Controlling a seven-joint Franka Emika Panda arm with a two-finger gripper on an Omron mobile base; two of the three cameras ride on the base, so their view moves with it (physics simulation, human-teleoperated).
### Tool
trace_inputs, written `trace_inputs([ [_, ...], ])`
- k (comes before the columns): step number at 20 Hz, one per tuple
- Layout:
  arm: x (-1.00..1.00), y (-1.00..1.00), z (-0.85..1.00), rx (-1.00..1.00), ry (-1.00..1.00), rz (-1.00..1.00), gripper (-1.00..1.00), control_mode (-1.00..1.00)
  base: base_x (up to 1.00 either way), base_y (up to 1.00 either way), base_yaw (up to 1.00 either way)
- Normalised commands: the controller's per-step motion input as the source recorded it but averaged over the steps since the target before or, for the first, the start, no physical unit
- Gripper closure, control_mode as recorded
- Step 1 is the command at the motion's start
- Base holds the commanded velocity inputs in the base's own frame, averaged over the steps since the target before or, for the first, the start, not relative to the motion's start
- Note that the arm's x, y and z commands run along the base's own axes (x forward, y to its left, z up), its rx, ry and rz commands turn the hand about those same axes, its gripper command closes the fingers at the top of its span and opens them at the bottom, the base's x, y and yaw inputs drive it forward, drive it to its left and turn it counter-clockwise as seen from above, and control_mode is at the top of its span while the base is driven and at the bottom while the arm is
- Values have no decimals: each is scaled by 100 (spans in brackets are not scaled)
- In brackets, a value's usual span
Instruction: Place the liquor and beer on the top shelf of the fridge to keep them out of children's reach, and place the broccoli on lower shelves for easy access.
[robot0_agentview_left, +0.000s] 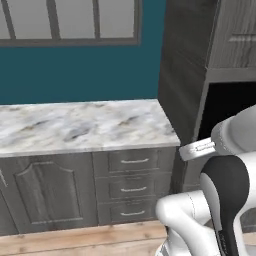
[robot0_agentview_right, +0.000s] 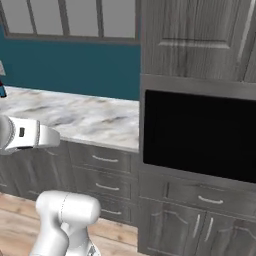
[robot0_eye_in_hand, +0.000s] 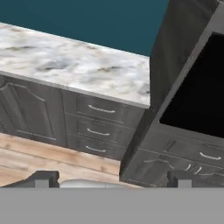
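Here we go, and the big tall cabinet dominates the right side, dark grey wood grain running from the floor up out of frame. Behind everything sits the teal wall, with a pale paned window across the top. Below that stretches the desk, a marbled white-and-grey top that butts right up against the tall cabinet's side. Down low there is a strip of light wooden floor.

Set into the tall cabinet is a flat black appliance front (glossy and dark, no detail to read on it). Under the desk, next to the cabinet, is a stack of three drawers with slim pale handles, and a panelled door to their left.

The white arm rises close to the cameras, folded up in front of the cabinet. In the hand view the gripper looks across at the corner where desk meets cabinet, its fingertips spread wide with nothing between them.

And the task's thing? At the far left edge of the right base view, a sliver of dark red and blue on the desk, apparently the beer, cut off by the frame and well apart from the gripper.
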Motion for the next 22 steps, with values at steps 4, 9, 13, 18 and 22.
trace_inputs([
  [4,0,0,0,0,0,0,-100,100,48,100,8],
  [9,0,0,0,0,0,0,-100,100,61,100,5],
  [13,0,0,0,0,0,0,-100,100,64,100,4],
  [18,0,0,0,0,0,0,-100,100,62,100,3],
  [22,0,0,0,0,0,0,-100,100,46,100,2],
])
